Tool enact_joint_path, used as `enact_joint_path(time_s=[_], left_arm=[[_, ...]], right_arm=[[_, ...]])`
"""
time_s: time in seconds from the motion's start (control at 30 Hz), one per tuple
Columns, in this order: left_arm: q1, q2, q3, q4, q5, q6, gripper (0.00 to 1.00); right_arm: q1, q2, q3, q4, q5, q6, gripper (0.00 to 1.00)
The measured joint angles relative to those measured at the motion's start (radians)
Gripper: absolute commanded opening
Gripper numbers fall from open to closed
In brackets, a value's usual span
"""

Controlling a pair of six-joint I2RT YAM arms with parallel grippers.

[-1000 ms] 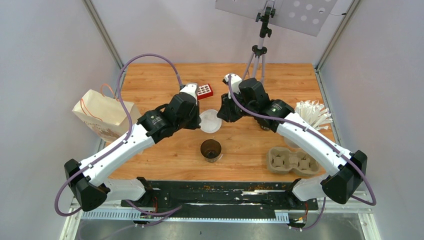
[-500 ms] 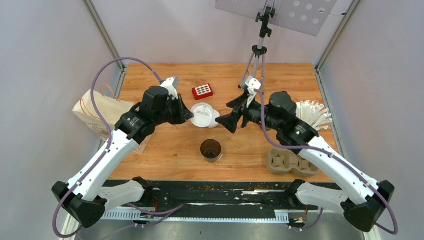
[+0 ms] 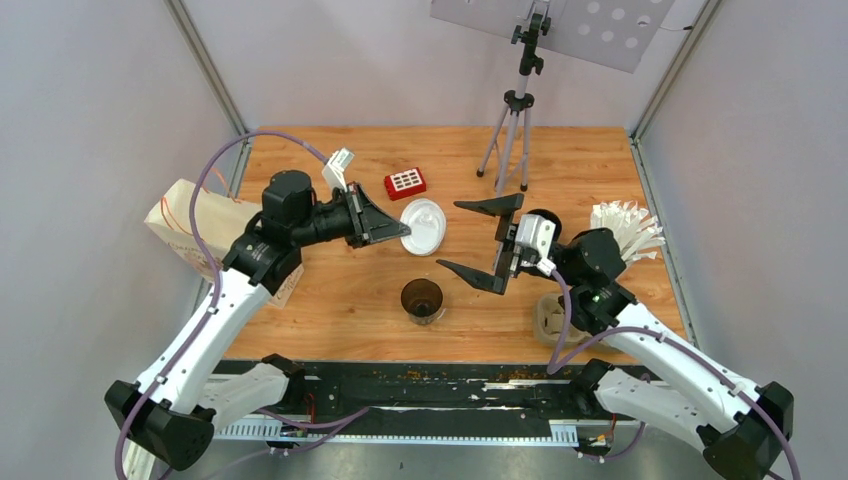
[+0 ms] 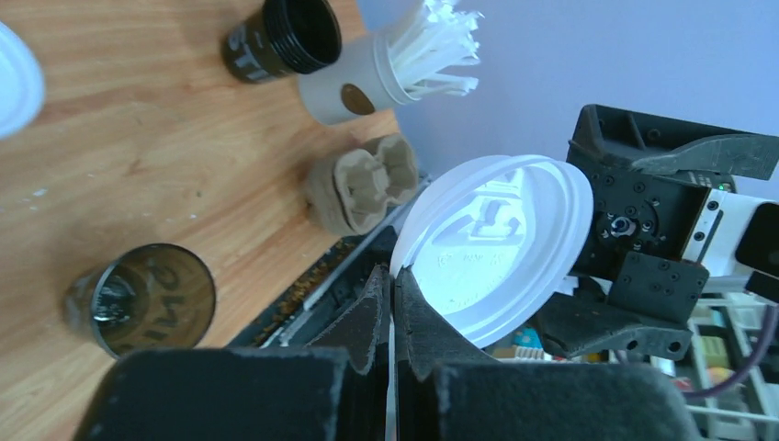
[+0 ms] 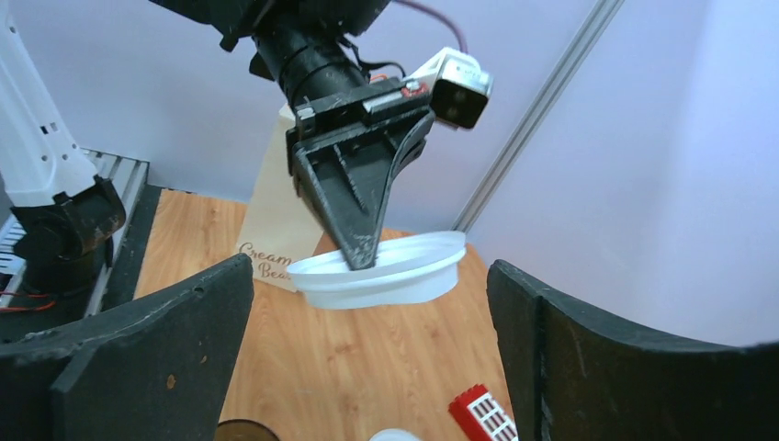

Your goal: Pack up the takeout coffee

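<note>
**Lid in your left hand, cup uncovered**

Your left hand (image 4: 393,303) is clenched on the rim of a white lid (image 4: 496,248), holding it above the table (image 3: 340,320). Your right hand (image 3: 450,235) is released, jaws wide, facing the lid and touching nothing. An open black cup (image 3: 422,298) stands upright near the table's front edge.

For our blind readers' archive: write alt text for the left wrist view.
The left hand pinches a white lid by its rim, held up before the right hand, which is wide open. On the wooden table behind are an open black cup, a cardboard cup tray, a white cup of straws and another black cup.
</note>
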Motion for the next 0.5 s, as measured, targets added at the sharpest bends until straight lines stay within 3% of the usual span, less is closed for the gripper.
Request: enact_joint_path(time_s=[0.33,0.5], left_arm=[[0.000,-0.040,-0.217,0.300,0.150,-0.301,0.00],[0.000,-0.045,-0.243,0.381,0.170,-0.381,0.00]], right_arm=[[0.000,0.085,0.003,0.120,-0.048,-0.111,1.00],[0.000,0.089,0.003,0.156,-0.074,-0.132,1.00]])
